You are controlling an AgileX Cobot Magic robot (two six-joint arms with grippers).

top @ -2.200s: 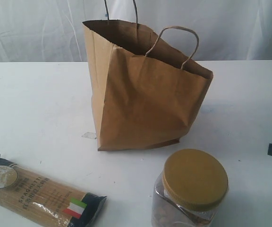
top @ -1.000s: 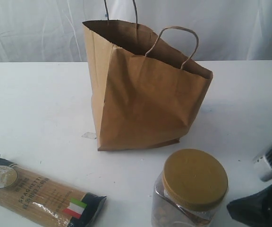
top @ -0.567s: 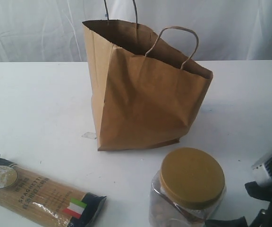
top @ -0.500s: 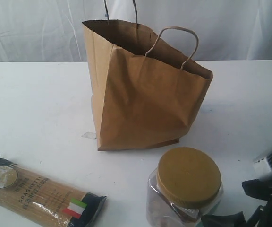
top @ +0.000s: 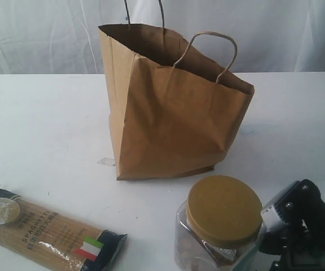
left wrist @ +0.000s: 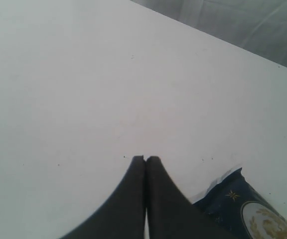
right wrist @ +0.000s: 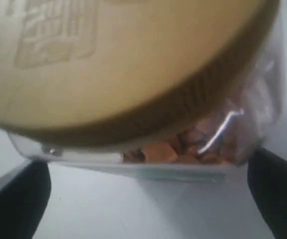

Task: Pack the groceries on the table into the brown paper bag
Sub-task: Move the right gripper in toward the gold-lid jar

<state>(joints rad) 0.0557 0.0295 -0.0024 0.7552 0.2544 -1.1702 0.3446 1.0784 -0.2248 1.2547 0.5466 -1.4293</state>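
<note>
Since a moment ago, the right gripper has come in from the 3 o'clock edge, and the clear jar with mustard lid has slid a little toward 9 o'clock. The gripper's jaws are spread wide, one on each side of the jar; I cannot tell if they touch it. The jar sits on the white table, at 5 o'clock from the brown paper bag. The spaghetti pack lies at 7 o'clock. The left gripper is pressed together, holding nothing, near the pack.
</note>
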